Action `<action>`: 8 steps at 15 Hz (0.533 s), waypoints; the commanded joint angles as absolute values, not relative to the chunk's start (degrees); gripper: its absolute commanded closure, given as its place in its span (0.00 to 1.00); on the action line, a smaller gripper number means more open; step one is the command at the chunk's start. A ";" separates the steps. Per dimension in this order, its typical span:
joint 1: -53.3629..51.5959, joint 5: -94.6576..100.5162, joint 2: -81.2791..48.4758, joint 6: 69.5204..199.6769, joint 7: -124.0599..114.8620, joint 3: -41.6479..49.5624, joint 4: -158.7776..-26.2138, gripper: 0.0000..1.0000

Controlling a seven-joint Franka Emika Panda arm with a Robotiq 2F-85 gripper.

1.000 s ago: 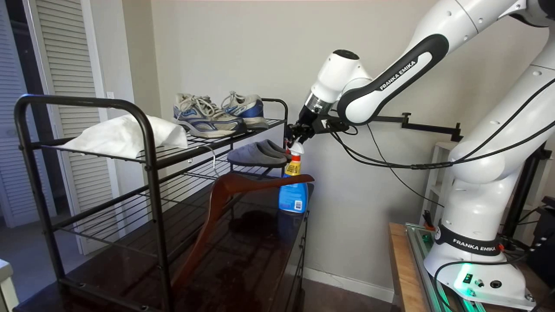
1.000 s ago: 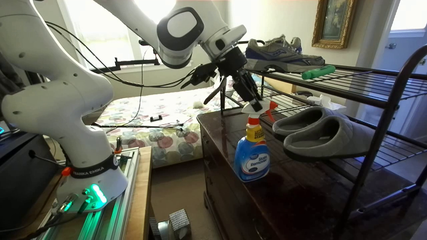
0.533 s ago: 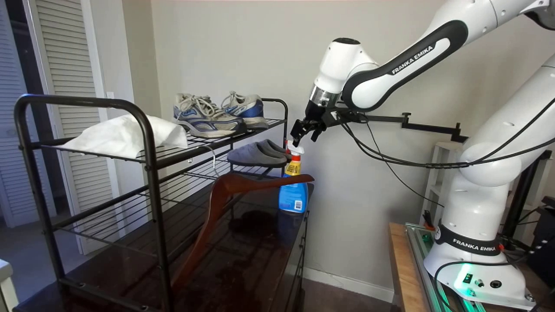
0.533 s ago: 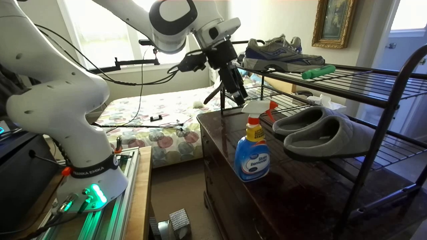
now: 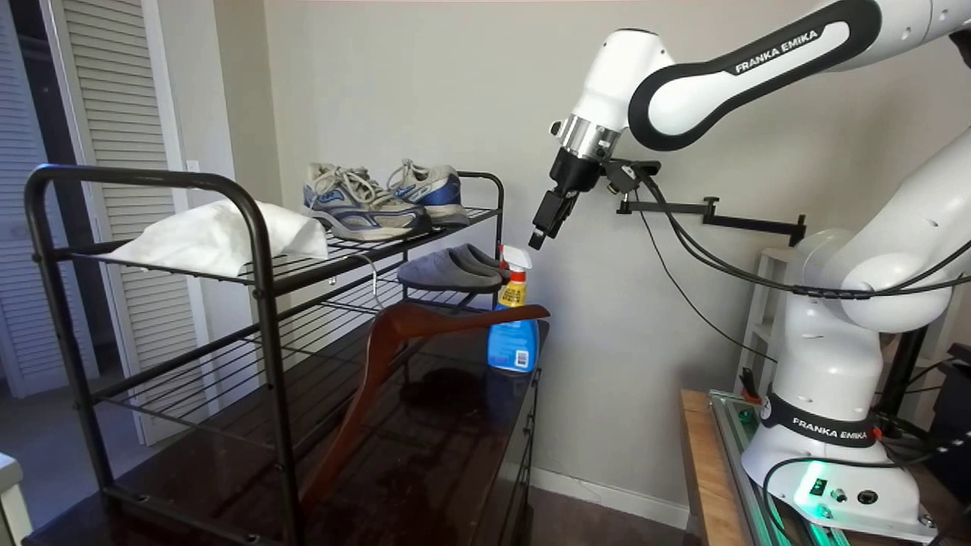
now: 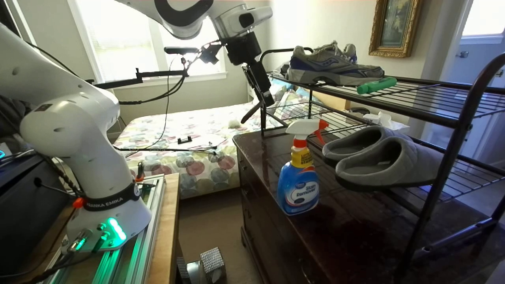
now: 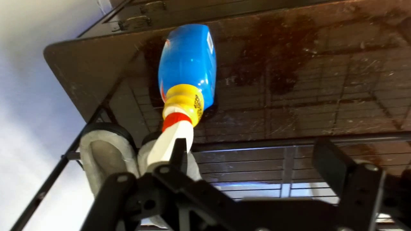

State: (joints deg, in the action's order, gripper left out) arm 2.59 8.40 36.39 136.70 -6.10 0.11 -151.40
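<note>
My gripper (image 7: 255, 160) stands open, its two black fingers far apart with nothing between them. In an exterior view the gripper (image 5: 542, 231) hangs up and to the right of a spray bottle, apart from it. The bottle (image 6: 302, 185) is blue with a yellow collar, a white head and a red trigger; it is upright on the dark dresser top (image 6: 347, 240). From the wrist, the bottle (image 7: 188, 61) lies ahead of the left finger, which covers part of its white head. Grey slippers (image 6: 418, 163) sit on the rack's lower shelf beside the bottle.
A black wire rack (image 5: 274, 364) stands on the dresser. Its upper shelf holds sneakers (image 5: 379, 220), a white bundle (image 5: 205, 239) and a green tube (image 6: 376, 85). A brown wooden hanger (image 5: 413, 322) hangs from the rack, reaching across the bottle in that view.
The gripper has risen off the white spray head and drawn back toward the robot's base, turning at the wrist. Its jaws have opened. The bottle has stayed in place.
</note>
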 commanded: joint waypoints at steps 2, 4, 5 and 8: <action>-5.90 0.72 40.18 137.07 5.51 3.25 -155.34 0.00; -9.79 -2.20 39.80 137.23 8.98 3.19 -156.30 0.00; -11.58 -3.17 39.23 137.99 10.87 3.03 -156.63 0.00; -16.36 -5.00 36.83 140.66 18.41 4.43 -156.67 0.00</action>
